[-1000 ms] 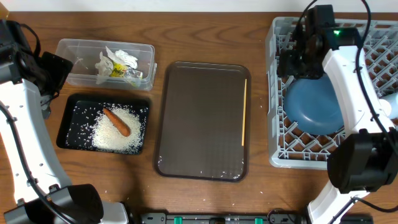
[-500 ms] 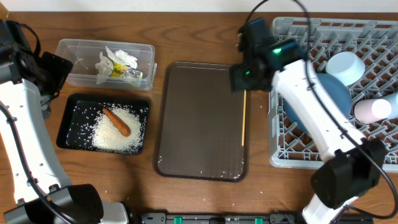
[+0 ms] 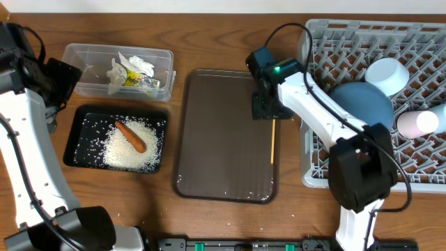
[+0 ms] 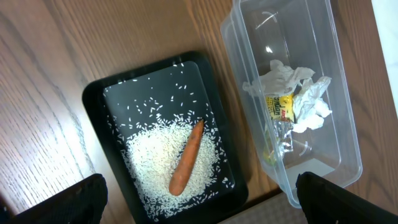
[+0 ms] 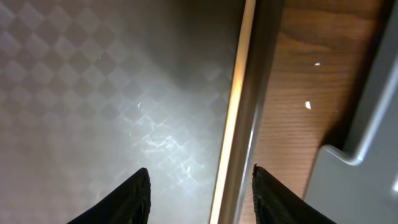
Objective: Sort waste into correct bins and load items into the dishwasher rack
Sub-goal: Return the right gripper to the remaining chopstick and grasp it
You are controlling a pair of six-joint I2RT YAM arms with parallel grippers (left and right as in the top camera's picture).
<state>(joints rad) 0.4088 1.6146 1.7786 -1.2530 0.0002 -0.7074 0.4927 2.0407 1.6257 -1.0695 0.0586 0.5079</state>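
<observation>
Right fingers (image 5: 127, 199) spread astride one chopstick (image 5: 239, 93), left fingers (image 4: 74, 199) spread, two bowls (image 3: 362, 104) (image 3: 387, 73), two cups (image 3: 418, 124), one carrot (image 3: 131, 137)

A brown wooden tabletop (image 3: 230, 223) with a clear grain is seen across the overhead view. A pale strip (image 3: 209, 5) is shown along its far edge, and a dark rail (image 3: 244, 245) with green parts is seen at the near edge
</observation>
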